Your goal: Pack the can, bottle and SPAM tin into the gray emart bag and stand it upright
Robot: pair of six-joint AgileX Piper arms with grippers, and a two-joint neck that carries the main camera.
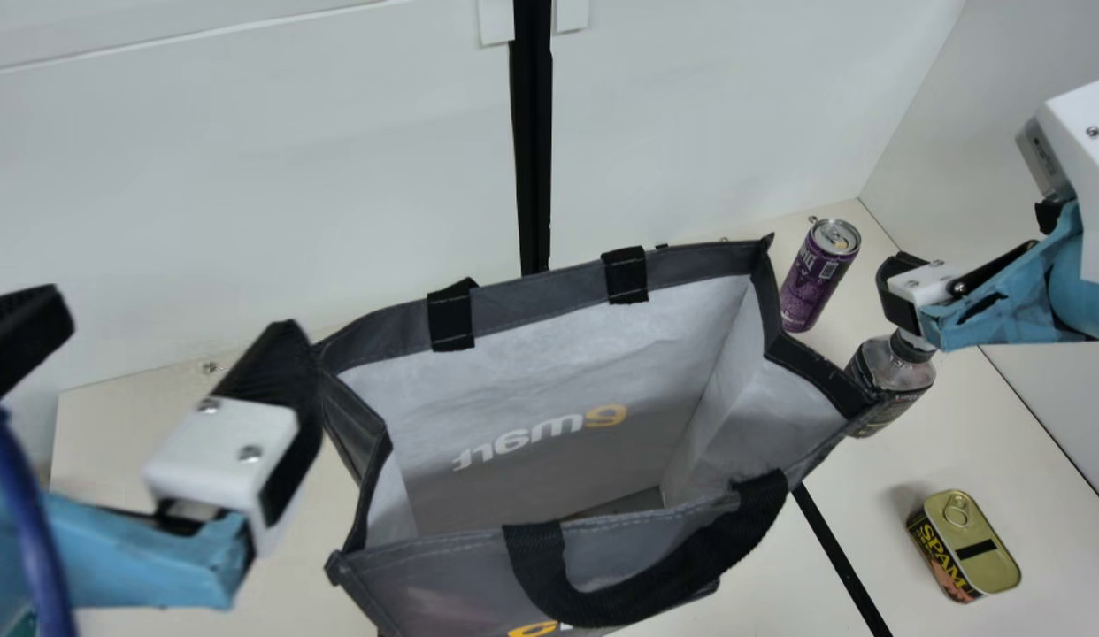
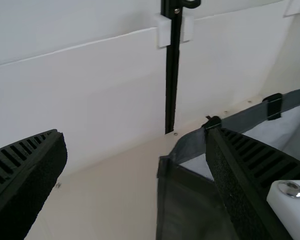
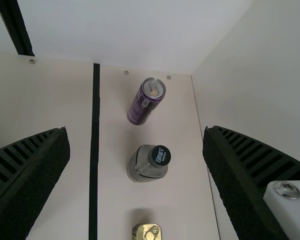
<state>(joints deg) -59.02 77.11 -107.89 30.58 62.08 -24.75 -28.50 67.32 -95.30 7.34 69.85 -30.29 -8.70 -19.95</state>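
The left gripper (image 1: 171, 318) and right gripper (image 1: 899, 292) have jaws apart. The gray emart bag (image 1: 452, 579) stands open, white-lined; beyond its side, on the table (image 1: 992, 447), are the gold-lidded SPAM tin (image 1: 981, 541), clear black-capped bottle (image 1: 889, 376) and purple can (image 1: 811, 285).

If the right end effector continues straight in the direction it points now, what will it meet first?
Most likely the upright bottle, which stands roughly ahead of the right end effector in its wrist view; depth is unclear, so it could also pass beside it.
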